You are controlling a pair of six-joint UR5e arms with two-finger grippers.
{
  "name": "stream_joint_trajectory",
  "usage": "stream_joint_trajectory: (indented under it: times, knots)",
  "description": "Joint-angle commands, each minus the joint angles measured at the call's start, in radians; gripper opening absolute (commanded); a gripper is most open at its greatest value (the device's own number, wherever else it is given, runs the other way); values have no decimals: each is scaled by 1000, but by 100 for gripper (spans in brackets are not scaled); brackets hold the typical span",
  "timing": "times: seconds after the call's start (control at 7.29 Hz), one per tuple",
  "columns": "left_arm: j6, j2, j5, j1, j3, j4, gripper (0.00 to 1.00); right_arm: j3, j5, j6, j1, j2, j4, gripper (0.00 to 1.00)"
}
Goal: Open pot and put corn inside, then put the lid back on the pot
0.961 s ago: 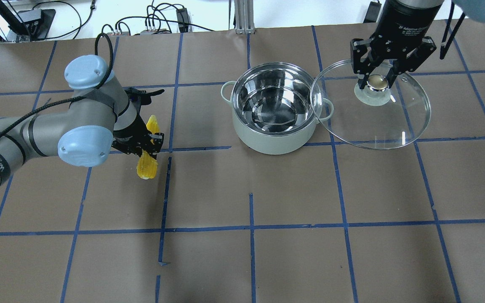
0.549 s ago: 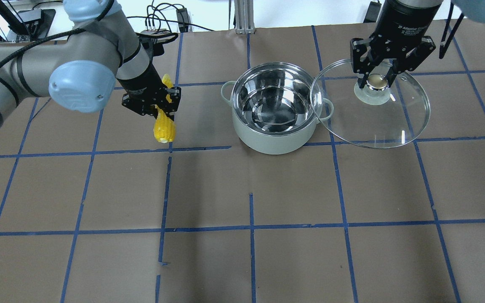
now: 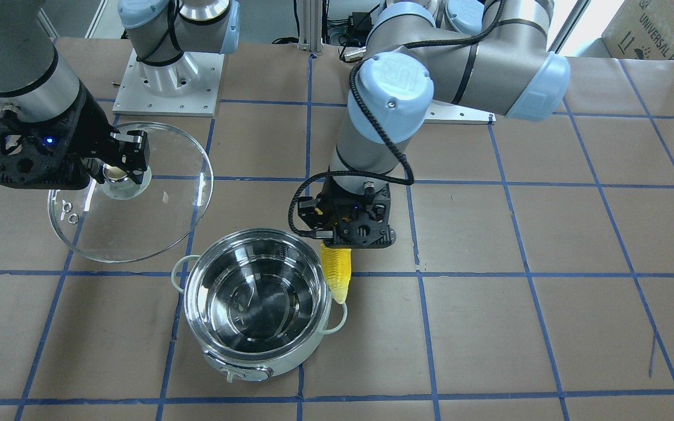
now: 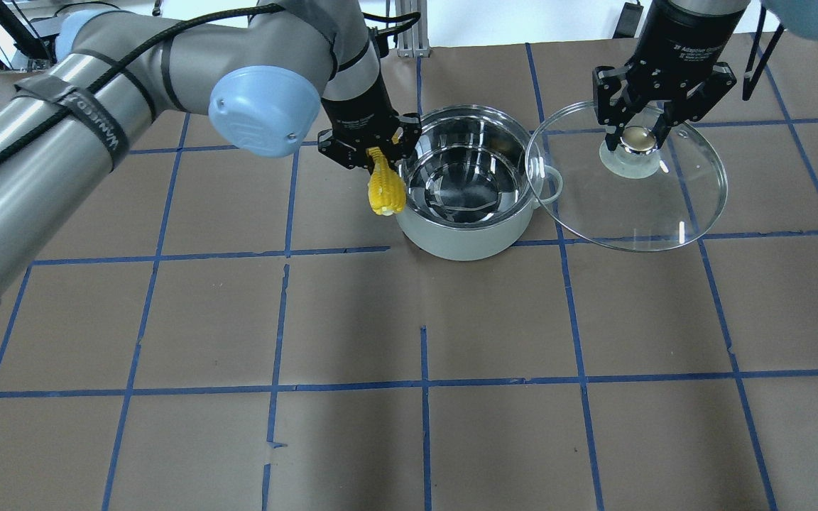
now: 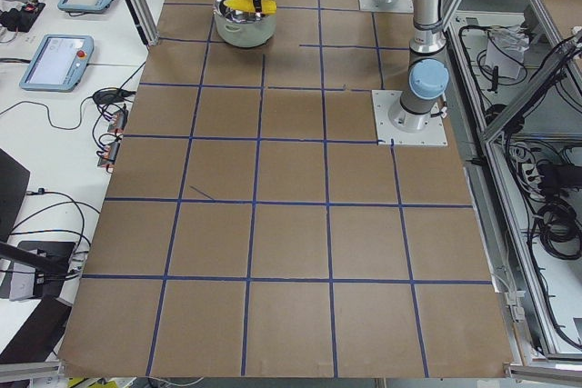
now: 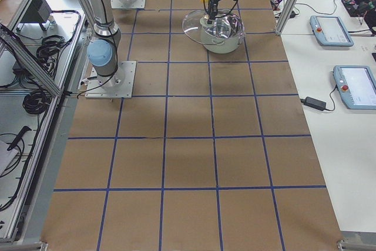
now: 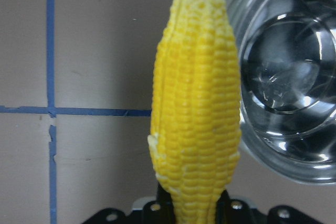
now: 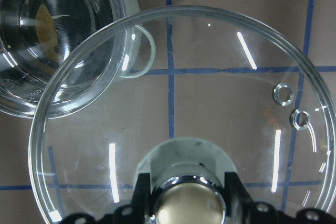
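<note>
Pot (image 4: 462, 238) stands open on the taped brown table (image 4: 423, 440). Left gripper (image 4: 375, 150) is clamped on the corn (image 4: 385, 193). The corn hangs clear of the table, tapered tip pointing down and away from the claw. It is just beside the pot's rim on the robot's left, above the left side handle (image 3: 341, 323), not inside. Right gripper (image 4: 637, 136) is clamped half open on the knob (image 8: 190, 209). The lid (image 4: 636, 213) is held up on the pot's right, its edge overlapping the right side handle (image 8: 143, 51).
</note>
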Motion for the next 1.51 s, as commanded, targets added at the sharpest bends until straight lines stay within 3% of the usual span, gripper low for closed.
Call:
stream_joint_trajectory:
  times: [0.0, 0.41, 0.55, 0.69, 0.96, 1.1, 1.37]
  knots:
    - [-48, -147, 2, -78, 171, -13, 6, 2, -9, -2, -9, 3, -1, 24]
    - [-50, -218, 8, -87, 192, 7, 7, 2, -9, -7, -50, 0, -1, 24]
    - [-47, -222, 7, -87, 186, 7, 16, 2, -9, -10, -52, 1, -1, 24]
    - [-42, -239, 7, -87, 190, 13, 25, 2, -11, -10, -52, 1, -1, 24]
    - [-50, -261, 29, -89, 181, 43, 93, 2, -14, -10, -52, 0, -1, 24]
    - [-44, -255, 31, -81, 195, 41, 100, 2, -12, -10, -52, 0, -1, 24]
    - [-32, -230, 33, -74, 192, 36, 100, 10, -11, -10, -51, -2, 1, 24]
